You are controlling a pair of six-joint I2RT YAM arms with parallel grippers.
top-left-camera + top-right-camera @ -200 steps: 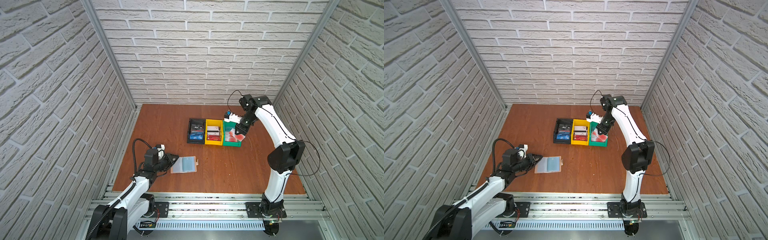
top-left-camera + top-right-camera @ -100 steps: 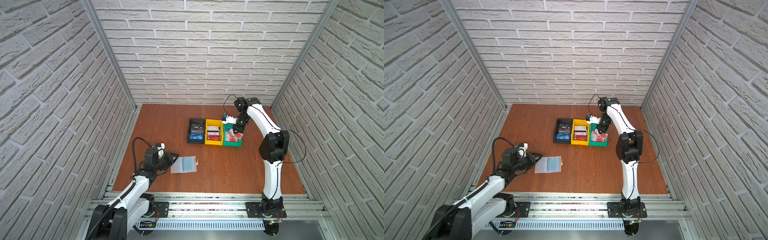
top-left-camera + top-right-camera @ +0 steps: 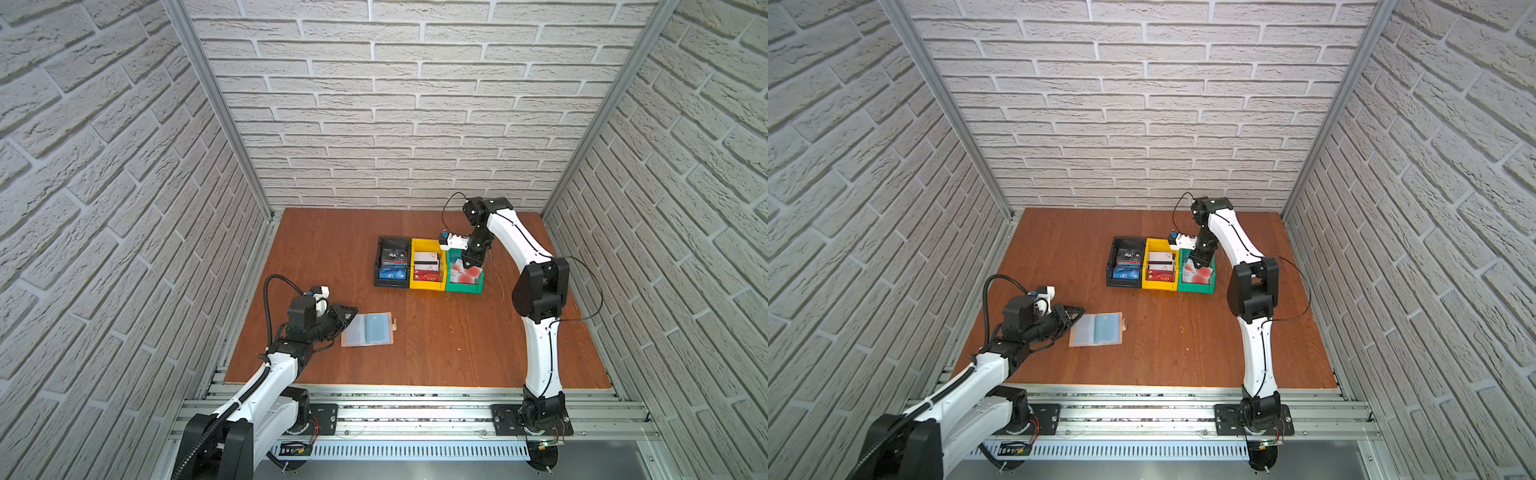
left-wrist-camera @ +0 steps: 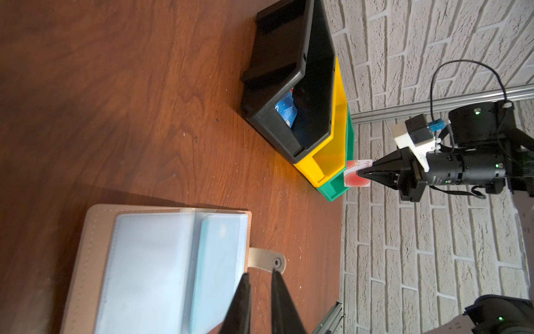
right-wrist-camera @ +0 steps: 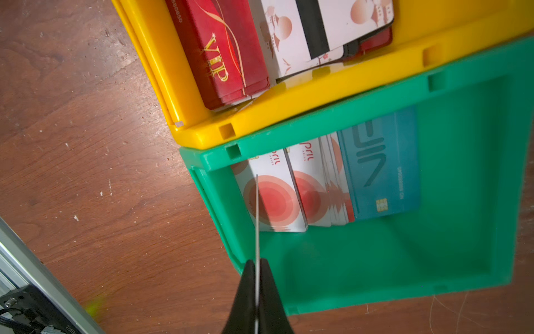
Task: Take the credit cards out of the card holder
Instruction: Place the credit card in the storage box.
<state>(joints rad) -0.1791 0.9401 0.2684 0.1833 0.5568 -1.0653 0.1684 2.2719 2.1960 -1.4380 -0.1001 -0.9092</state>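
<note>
Fingers (image 5: 245,292) of the right gripper (image 5: 256,263) are pressed fully together on 1 pale card (image 4: 351,180) with a red circle. It stands on edge between them, above the green bin (image 5: 404,260). Other credit cards (image 5: 378,164) lie in this bin, and more lie in the yellow bin (image 5: 289,107) and the black bin (image 3: 392,262) beside it.

On the left gripper (image 4: 260,273) there is only a narrow gap between the jaws, with nothing in it. It is at the edge of the card holder (image 4: 95,245); whether it touches I cannot tell. The holder lies open and flat on the wooden table (image 3: 436,345), well apart from the 3 bins. 1 teal card (image 4: 219,254) seems to sit in a clear sleeve.

I judge such a card light, stiff, thin and slippery, so it is best pinched on its 2 flat faces near an exposed short edge. The glossy sleeve looks soft and may cling. The holder is tan, leather-like and stitched, with a snap tab (image 4: 267,260). It probably slides easily, so it needs pinning down.
</note>
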